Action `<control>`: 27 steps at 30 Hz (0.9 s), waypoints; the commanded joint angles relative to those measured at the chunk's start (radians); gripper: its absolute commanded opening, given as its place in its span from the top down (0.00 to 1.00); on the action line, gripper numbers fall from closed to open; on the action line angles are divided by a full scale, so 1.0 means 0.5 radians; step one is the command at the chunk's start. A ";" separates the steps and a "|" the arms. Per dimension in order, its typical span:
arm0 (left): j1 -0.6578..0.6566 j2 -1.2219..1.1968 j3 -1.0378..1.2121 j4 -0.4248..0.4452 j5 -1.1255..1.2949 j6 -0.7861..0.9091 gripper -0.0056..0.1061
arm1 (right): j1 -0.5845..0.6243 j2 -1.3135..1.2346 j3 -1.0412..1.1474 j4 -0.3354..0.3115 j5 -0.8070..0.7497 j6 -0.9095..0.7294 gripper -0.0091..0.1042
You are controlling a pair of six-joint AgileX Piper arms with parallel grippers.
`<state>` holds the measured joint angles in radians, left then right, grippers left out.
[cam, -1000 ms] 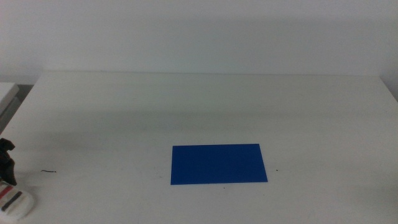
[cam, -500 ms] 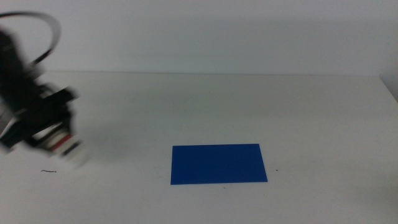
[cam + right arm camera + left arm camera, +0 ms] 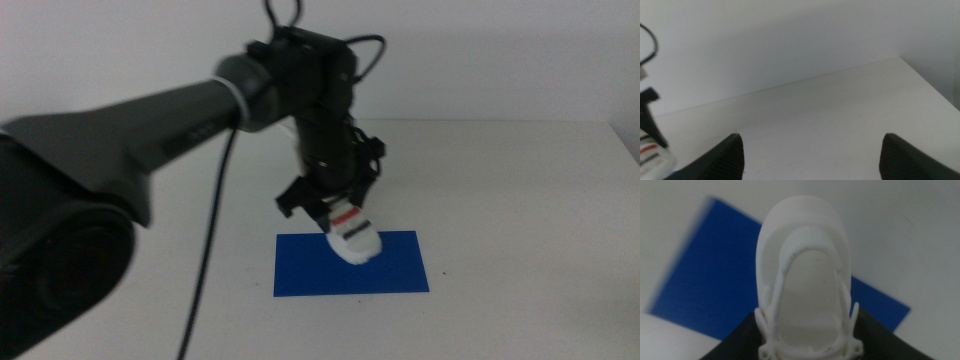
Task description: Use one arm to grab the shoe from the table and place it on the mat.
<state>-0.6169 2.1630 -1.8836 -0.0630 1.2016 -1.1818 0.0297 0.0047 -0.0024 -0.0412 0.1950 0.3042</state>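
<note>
The white shoe, with black and red straps, hangs tilted, toe down, over the left-middle of the blue mat. My left gripper is shut on its middle; the dark arm reaches in from the left. I cannot tell whether the toe touches the mat. In the left wrist view the shoe fills the centre between the left gripper's dark jaws, with the mat beneath. My right gripper is open and empty, away from the mat; the shoe shows at that view's edge.
The white table stretches bare to the right of and behind the mat. The left arm's thick link covers the table's front left part. A wall stands behind the table's far edge.
The left arm has swung from the table's left side to the mat, carrying the shoe with it. One second ago the shoe lay at the front left edge.
</note>
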 commanded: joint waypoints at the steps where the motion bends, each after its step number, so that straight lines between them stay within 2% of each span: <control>1: -0.047 0.069 -0.090 0.006 0.039 -0.022 0.97 | 0.004 -0.009 0.005 -0.015 -0.019 -0.007 0.22; 4: -0.081 0.094 -0.091 0.008 0.039 0.035 0.97 | 0.004 -0.009 0.005 -0.015 -0.017 -0.007 0.22; 6: -0.085 0.094 -0.091 0.048 0.039 0.256 0.97 | 0.004 -0.009 0.005 -0.015 -0.017 -0.007 0.22; 7: -0.085 0.094 -0.087 0.059 0.039 0.497 0.97 | 0.004 -0.009 0.005 -0.015 -0.017 -0.007 0.22; 9: -0.085 0.094 -0.087 0.083 0.039 1.157 0.97 | 0.004 -0.009 0.005 -0.015 -0.017 -0.007 0.22; 14: -0.086 0.094 -0.062 -0.005 0.039 3.428 0.97 | 0.004 -0.009 0.005 -0.015 -0.017 -0.007 0.22; 17: -0.086 0.094 -0.048 -0.109 0.039 4.138 0.97 | 0.004 -0.009 0.005 -0.015 -0.017 -0.007 0.22; 19: -0.086 0.094 -0.045 -0.156 0.039 4.283 0.97 | 0.004 -0.009 0.005 -0.015 -0.017 -0.007 0.22; 27: -0.086 0.094 -0.045 -0.172 0.039 4.291 0.97 | 0.004 -0.009 0.005 -0.015 -0.017 -0.007 0.22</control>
<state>-0.6564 2.2204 -1.9082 -0.1396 1.2199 0.9531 0.0297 0.0047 -0.0024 -0.0412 0.1950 0.3042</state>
